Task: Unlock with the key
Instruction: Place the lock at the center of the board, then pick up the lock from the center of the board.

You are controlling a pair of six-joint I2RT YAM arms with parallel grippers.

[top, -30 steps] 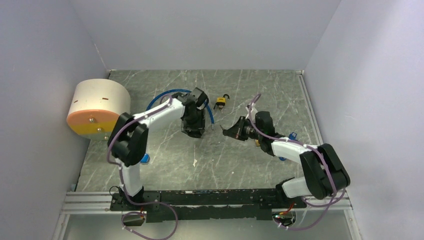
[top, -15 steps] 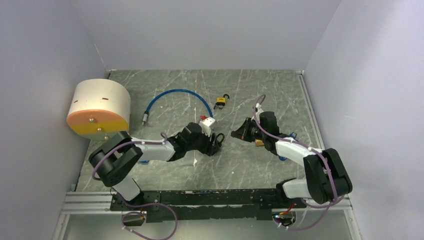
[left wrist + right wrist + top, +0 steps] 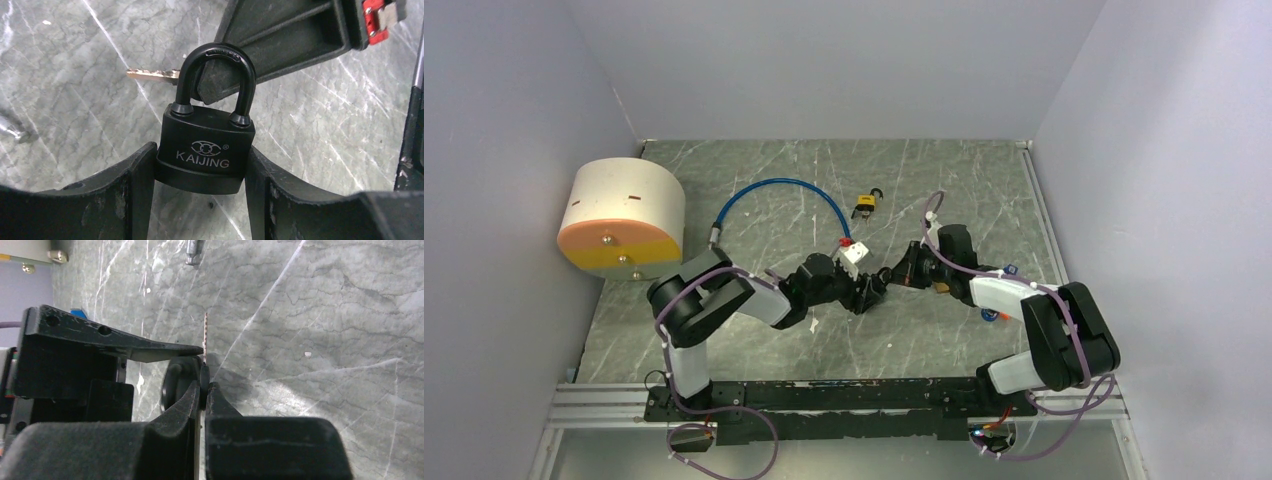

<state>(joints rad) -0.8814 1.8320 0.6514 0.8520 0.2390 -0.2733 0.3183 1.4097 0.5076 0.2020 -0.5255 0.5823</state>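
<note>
My left gripper [image 3: 200, 167] is shut on a black padlock [image 3: 205, 152] marked KAIJING, gripping its body, with the closed shackle [image 3: 215, 55] pointing away from the wrist. My right gripper [image 3: 204, 387] is shut on the head of a brass key [image 3: 205, 335], seen edge-on. In the left wrist view the key blade [image 3: 150, 74] sticks out to the left just behind the shackle, and the right gripper's fingers [image 3: 280, 35] sit close beyond it. In the top view the left gripper [image 3: 871, 291] and the right gripper [image 3: 894, 272] meet at the table's middle.
A second, yellow padlock [image 3: 864, 206] lies on the table further back. A blue cable [image 3: 784, 186] arcs at the back left. A white and orange cylinder [image 3: 622, 215] stands at the left wall. The floor is grey marble [image 3: 964, 180].
My left arm has swung from beside the blue cable toward the near middle and on to the right gripper. The right gripper has shifted slightly toward the near side to meet it.
</note>
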